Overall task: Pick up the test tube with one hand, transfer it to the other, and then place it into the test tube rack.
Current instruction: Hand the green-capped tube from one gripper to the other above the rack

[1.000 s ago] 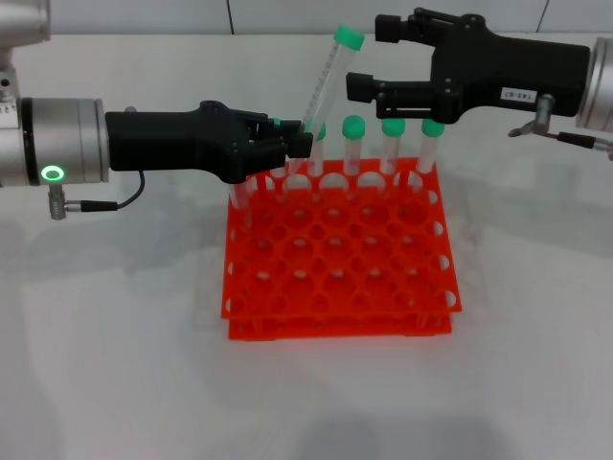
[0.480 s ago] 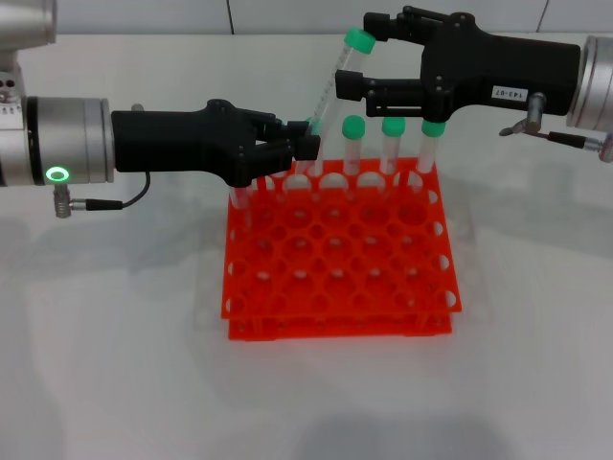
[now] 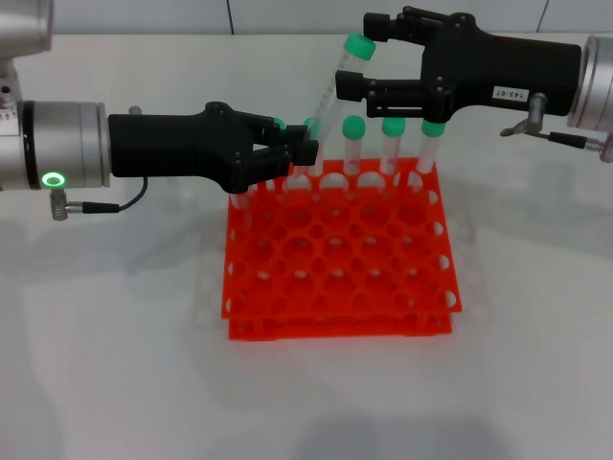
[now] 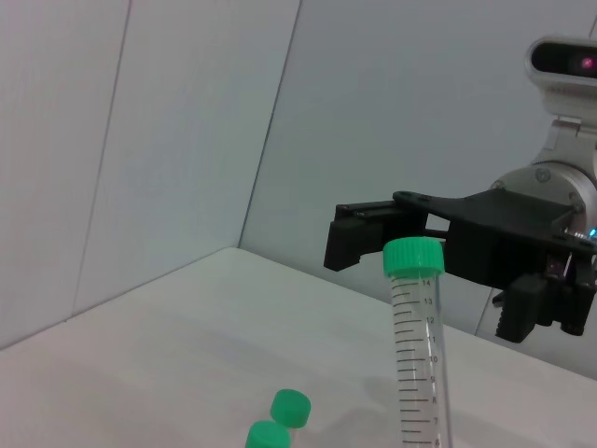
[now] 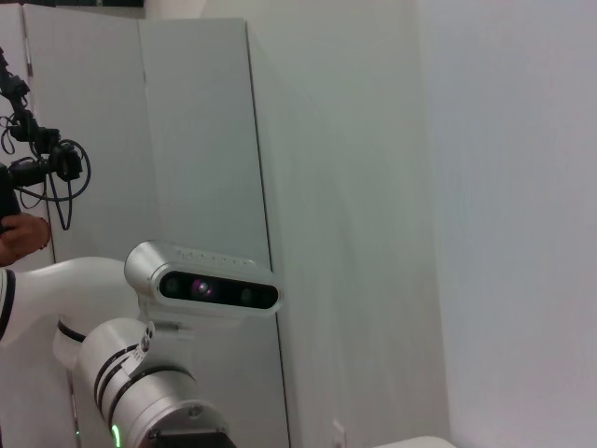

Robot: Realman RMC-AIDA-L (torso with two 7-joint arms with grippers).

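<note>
The test tube [image 3: 330, 91] leans over the back row of the orange-red test tube rack [image 3: 335, 278], its green cap up and to the right. My left gripper [image 3: 305, 142], the unlabelled one, is shut on the tube's lower part. In the left wrist view the test tube [image 4: 417, 327] rises from the bottom edge. My right gripper [image 3: 369, 56], the white-labelled one, is open, one finger above the cap and one below, neither touching it. Its fingers [image 4: 359, 238] show just behind the cap. The right wrist view shows none of these.
Several other green-capped tubes [image 3: 393, 144] stand upright in the rack's back row, right under both grippers; two of their caps [image 4: 291, 406] show in the left wrist view. The rack's front rows are open holes. White table [image 3: 115, 364] surrounds the rack.
My right gripper has moved left, so its open fingers now bracket the tube's cap. The left gripper and tube shifted slightly right, then eased back a little.
</note>
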